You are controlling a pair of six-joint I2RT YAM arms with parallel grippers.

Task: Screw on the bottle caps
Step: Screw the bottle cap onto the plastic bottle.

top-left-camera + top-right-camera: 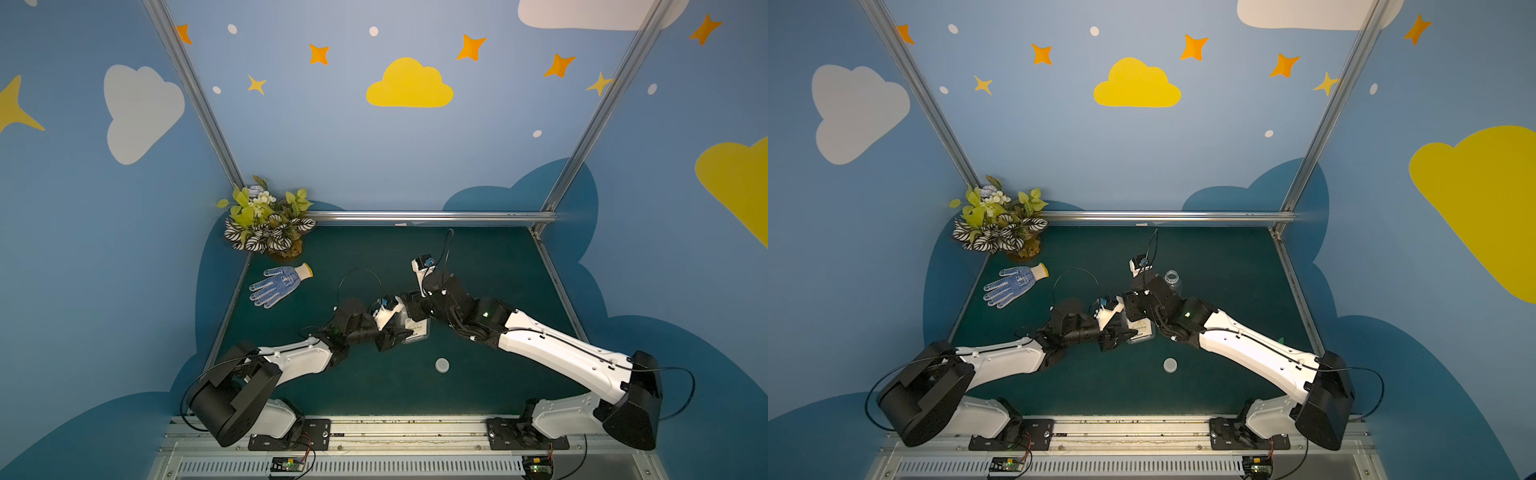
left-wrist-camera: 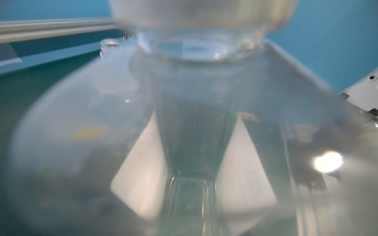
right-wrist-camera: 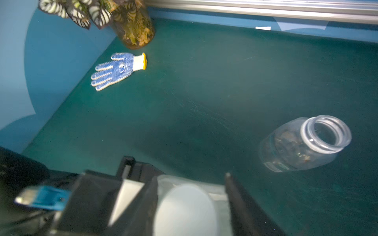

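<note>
My left gripper is shut on the rectangular bottle, holding it upright at the table's middle; its white pads show through the clear walls. A white cap sits on this bottle's neck. My right gripper hangs over it, open, with a gap between one finger and the cap. The round bottle stands capless behind the right arm, its mouth open. A second cap lies loose on the mat nearer the front.
A blue-dotted work glove lies at the left of the green mat. A potted plant fills the back left corner. A metal rail runs along the back edge.
</note>
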